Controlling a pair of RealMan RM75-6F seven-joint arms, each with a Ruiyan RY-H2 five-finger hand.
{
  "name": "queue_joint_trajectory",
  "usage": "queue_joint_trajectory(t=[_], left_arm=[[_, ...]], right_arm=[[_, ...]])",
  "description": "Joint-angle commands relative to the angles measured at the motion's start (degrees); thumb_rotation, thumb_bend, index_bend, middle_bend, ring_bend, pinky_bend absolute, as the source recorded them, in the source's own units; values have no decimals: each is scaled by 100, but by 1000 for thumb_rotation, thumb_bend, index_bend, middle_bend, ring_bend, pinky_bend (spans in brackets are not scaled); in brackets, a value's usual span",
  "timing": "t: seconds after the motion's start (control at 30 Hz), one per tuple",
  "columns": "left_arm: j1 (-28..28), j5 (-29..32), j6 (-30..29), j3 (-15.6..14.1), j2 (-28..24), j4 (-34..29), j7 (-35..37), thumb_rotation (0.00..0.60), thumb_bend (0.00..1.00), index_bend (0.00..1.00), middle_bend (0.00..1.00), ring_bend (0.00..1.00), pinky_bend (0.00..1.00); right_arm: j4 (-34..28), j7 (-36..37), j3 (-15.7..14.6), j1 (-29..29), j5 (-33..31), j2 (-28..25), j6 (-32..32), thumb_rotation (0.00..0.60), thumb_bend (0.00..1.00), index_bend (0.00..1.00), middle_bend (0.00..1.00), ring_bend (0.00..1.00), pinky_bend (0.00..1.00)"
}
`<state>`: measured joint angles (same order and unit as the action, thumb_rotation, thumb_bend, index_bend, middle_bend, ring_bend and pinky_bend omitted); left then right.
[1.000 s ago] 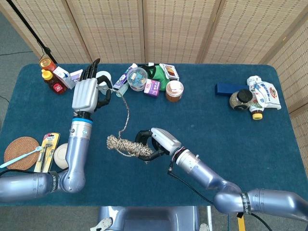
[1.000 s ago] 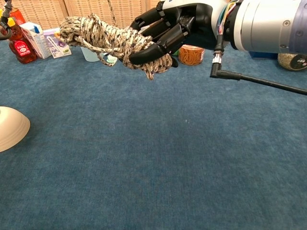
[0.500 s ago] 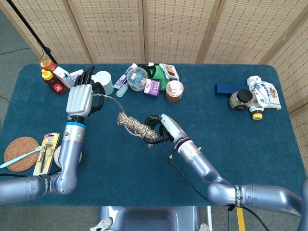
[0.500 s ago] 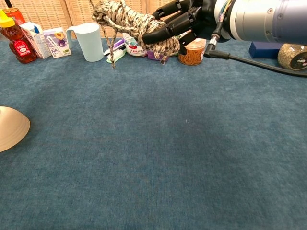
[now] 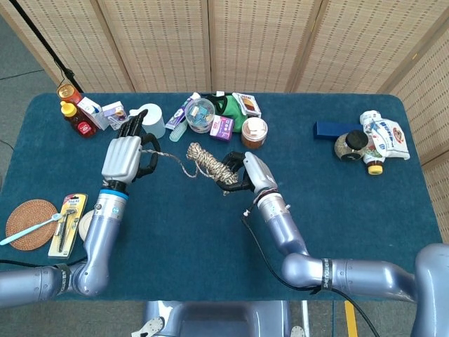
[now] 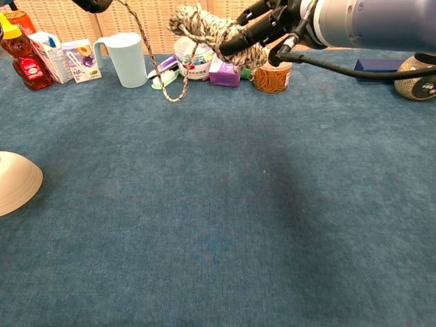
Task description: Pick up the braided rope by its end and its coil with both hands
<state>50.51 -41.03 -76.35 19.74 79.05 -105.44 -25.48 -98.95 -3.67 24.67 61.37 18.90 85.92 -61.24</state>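
The braided rope's coil hangs in the air above the blue table, gripped by my right hand. In the chest view the same coil sits high at the top, with the right hand wrapped around its right side. A loose strand runs from the coil leftward to my left hand, which holds the rope's end. In the chest view that strand sags in a loop from the top left, where only a bit of the left hand shows.
A light blue cup, small cartons, sauce bottles and tubs line the table's far edge. A white bowl lies at the left. Bottles and a blue box sit at the far right.
My left hand has come lower with the rope. The coil has moved toward the far side, and the strand between the hands now hangs shorter.
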Motion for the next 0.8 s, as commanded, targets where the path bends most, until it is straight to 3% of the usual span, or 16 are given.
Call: queue_joint_trajectory(t=[0.03,0.3,0.6,0.67,0.8], left_arm=[[-140,-252,-120,-32,-256,-673,-89,600,449,554,0,0,70],[-165,-352,-244,136,-479,-1579,-251,600,449,554,0,0,70],[183,5,-501,754,-332,-1882,-458,600,449,554,0,0,70],[356,280,-554,1015,-191,-1930,-448,600,449,554,0,0,70],[549,593,-684,1195,-24,-1919,-553,600,449,554,0,0,70]], right_arm=[[374,-435,-36,201,-266,331,-277,600,559,608,556,490,747],[595,-772,-26,187,-308,601,-318,600,560,608,557,491,748],[389,-1086,-290,75,-17,551,185,600,560,610,559,492,748],[231,-1183,-430,63,143,476,472,600,560,610,559,493,748],[124,-1227,-532,39,383,451,637,600,560,610,559,493,748]])
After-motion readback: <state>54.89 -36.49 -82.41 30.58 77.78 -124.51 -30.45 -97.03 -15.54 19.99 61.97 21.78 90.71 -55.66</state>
